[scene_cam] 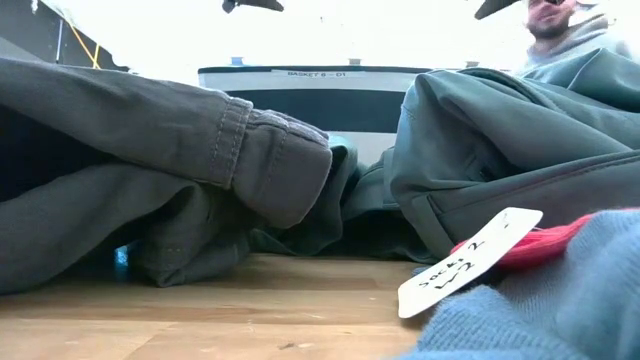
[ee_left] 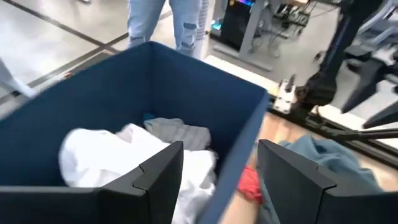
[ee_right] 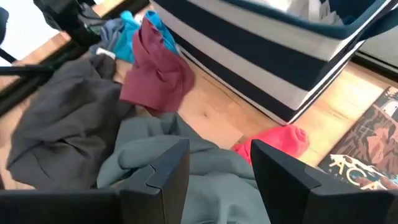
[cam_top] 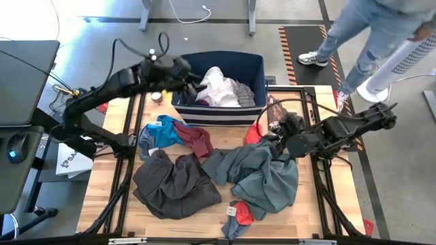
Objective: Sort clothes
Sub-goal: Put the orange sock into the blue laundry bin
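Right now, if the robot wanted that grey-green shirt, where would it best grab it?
Probably the raised fold at the grey-green shirt edge nearest the right gripper, coming straight down from above. The shirt lies crumpled, so a ridge gives the open fingers something to pinch.

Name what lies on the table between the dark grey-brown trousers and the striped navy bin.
In the high view, a bright blue piece and a maroon piece lie between the trousers and the bin.
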Tool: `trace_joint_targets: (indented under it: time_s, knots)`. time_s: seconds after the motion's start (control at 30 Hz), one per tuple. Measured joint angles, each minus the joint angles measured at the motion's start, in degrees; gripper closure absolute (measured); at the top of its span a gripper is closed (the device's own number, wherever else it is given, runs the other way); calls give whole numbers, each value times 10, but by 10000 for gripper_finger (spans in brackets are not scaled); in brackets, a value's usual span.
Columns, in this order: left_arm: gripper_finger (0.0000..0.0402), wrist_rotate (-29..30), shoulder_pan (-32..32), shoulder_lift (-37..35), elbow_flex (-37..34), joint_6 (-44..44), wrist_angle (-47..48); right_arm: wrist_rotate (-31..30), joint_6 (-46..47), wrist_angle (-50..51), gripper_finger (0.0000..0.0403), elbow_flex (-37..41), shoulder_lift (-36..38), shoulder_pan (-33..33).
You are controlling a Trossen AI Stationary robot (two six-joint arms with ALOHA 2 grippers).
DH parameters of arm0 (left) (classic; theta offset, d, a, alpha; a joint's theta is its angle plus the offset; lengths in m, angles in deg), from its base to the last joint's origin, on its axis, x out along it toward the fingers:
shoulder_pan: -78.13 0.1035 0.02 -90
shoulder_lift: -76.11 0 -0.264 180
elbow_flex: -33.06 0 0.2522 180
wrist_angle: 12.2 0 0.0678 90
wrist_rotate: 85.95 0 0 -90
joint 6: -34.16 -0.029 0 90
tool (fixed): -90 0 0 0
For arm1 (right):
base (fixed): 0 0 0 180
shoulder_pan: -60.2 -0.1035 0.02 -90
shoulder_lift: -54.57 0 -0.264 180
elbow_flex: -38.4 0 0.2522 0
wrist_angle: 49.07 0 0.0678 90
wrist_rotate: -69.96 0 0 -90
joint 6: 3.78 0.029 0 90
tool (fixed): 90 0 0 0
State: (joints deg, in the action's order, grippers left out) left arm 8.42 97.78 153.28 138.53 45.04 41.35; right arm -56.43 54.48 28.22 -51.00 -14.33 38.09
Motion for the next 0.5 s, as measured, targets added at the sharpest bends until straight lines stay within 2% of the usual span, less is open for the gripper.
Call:
trace_joint_targets:
  time_s: [0.27, 0.5]
  knots:
    - [197, 23, -59, -74, -173, 77, -142, 41, 17, -5, 236, 0, -49, 16]
    - [197, 39, -103, -84, -264, 112, -218, 87, -49, -78, 236, 0, -112, 67]
